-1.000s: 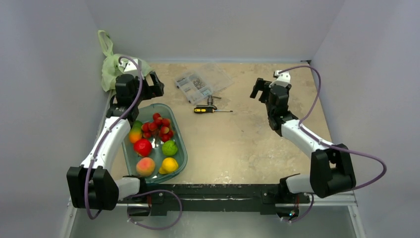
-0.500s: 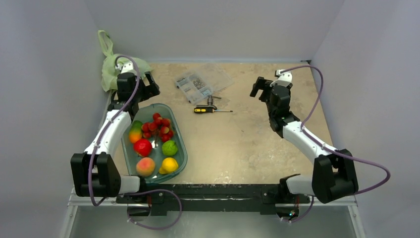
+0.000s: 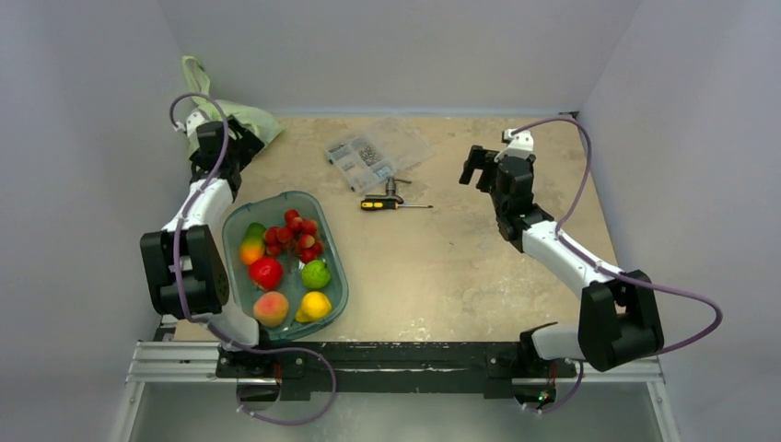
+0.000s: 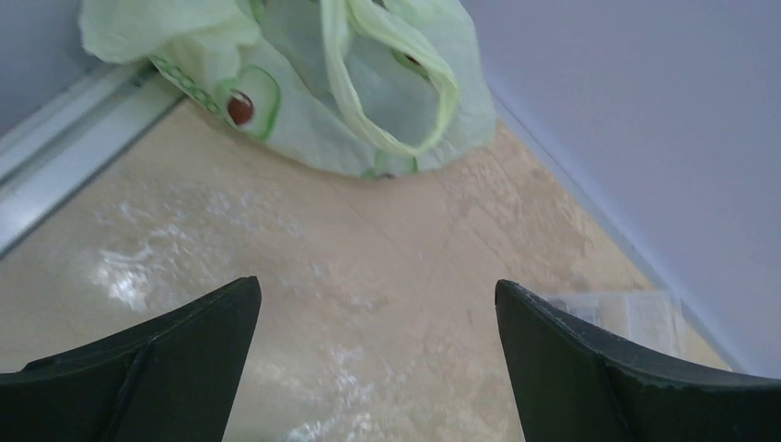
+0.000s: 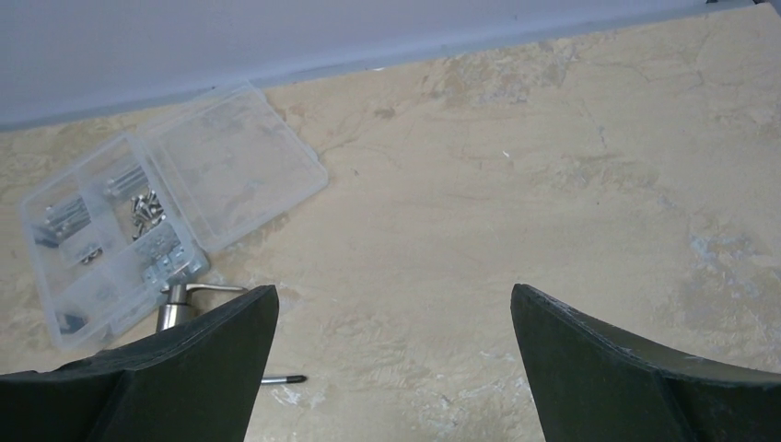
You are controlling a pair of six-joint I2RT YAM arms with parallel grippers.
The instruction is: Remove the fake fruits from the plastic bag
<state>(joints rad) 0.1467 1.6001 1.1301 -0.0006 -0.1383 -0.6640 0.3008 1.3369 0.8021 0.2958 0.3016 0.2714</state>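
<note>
The pale green plastic bag [image 3: 250, 117] lies crumpled in the back left corner, one loop handle up against the wall. In the left wrist view the bag [image 4: 304, 92] fills the top, its loop handle draped over it. A brown-red round spot [image 4: 240, 108] shows on it; this is print, not fruit. No grape bunch or other fake fruit from the bag is in view. My left gripper [image 3: 241, 145] [image 4: 378, 304] is open and empty over bare table just short of the bag. My right gripper [image 3: 476, 166] [image 5: 394, 313] is open and empty, far right of the bag.
A clear teal tray [image 3: 333, 267] at front left holds strawberries, a peach and other fruits. A clear screw box [image 3: 378, 152] [image 5: 157, 212] and a screwdriver [image 3: 391, 204] lie mid-table. Walls close in on the left and back near the bag.
My left arm has swung left and back, bringing the open gripper up to the bag. My right gripper has shifted slightly left.
</note>
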